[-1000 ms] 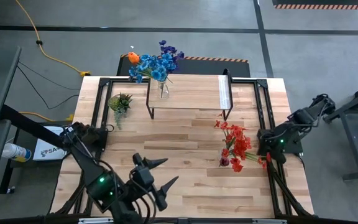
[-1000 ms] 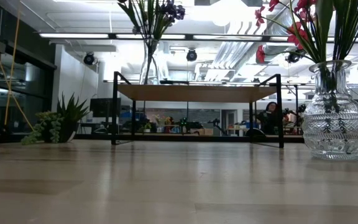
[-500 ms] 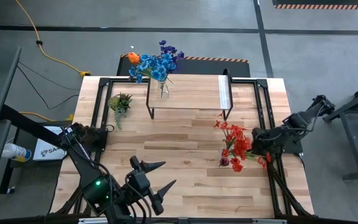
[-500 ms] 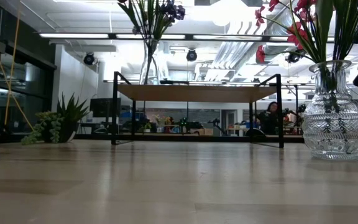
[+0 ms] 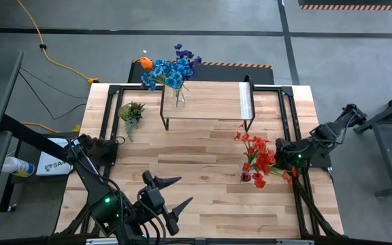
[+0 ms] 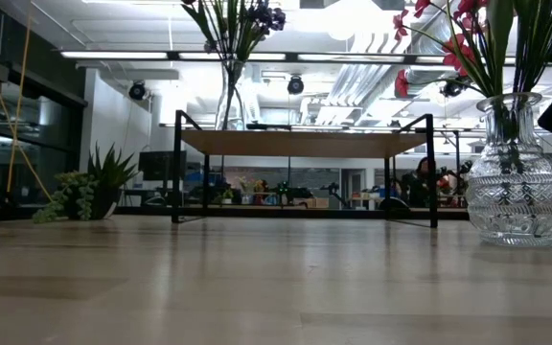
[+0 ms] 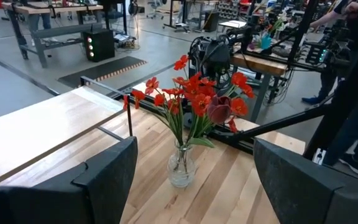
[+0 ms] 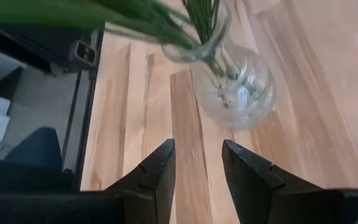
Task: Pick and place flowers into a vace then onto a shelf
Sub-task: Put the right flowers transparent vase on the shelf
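Standing on table: glass vase (image 7: 182, 169) holding red flowers (image 7: 194, 98).

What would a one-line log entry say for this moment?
right gripper: partly open, nearing red flowers' vase | left gripper: open, waiting | blue flowers: on shelf

Robotics lab/workshop: concrete floor (image 5: 332, 61), ceiling ducts (image 6: 372, 77) (exposed), metal workbenches (image 7: 55, 18) w/ equip.
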